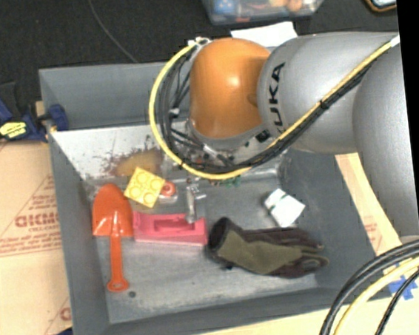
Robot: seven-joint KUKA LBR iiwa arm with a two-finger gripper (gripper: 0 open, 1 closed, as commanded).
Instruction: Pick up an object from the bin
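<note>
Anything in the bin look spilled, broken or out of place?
Nothing broken or spilled. The only oddity: reddish-brown specks on the bin's back wall, above the orange shovel. The glove lies crumpled, and the gripper hangs over the pink block.

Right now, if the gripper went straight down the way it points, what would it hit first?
Probably the flat pink block, near its right end, directly below the gripper. Depth is unclear from this angle.

Silver KUKA-marked arm (335,90), orange cover (223,87), yellow cables (153,106)
</note>
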